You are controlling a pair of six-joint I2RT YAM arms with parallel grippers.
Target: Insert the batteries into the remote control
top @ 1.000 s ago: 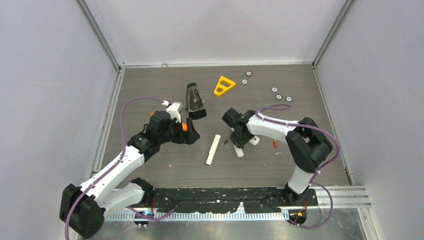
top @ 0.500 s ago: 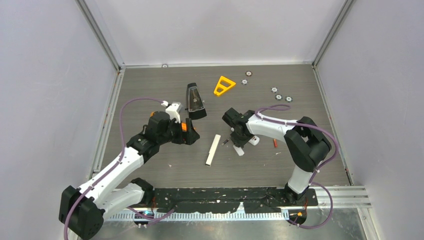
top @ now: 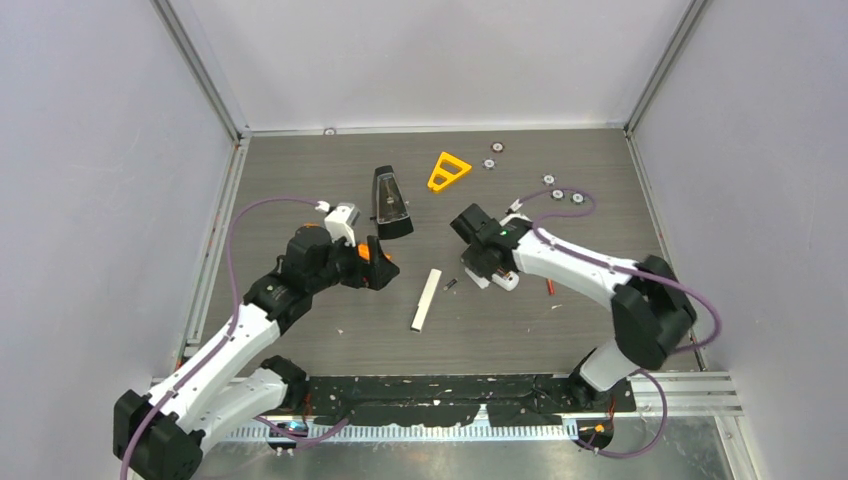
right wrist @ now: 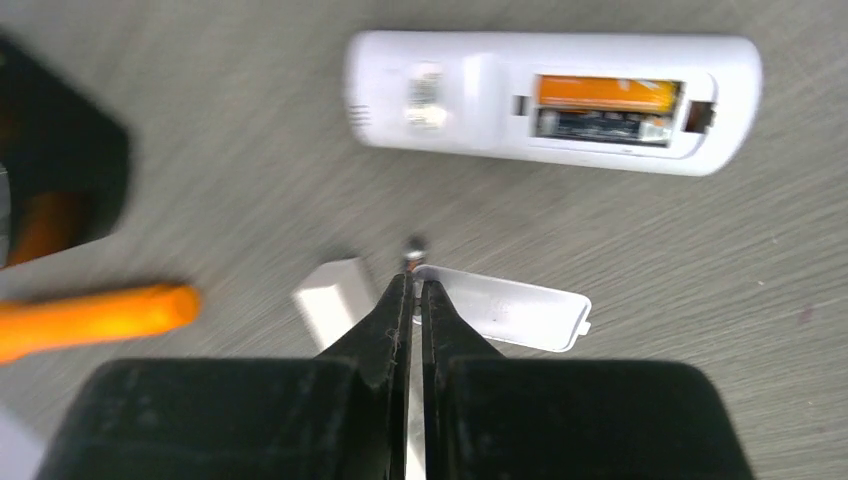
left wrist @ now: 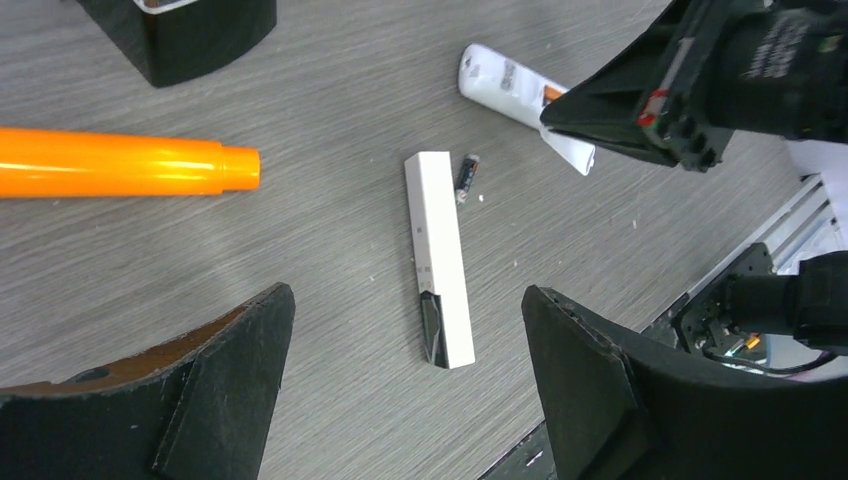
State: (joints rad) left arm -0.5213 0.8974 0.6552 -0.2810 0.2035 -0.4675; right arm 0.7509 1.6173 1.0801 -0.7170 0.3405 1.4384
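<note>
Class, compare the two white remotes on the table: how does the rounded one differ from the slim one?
The rounded remote has curved ends; the slim remote is a square-edged bar. The rounded remote's battery bay stands open with an orange battery inside; the slim remote shows no opening. Both are white and lie flat on the table.
</note>
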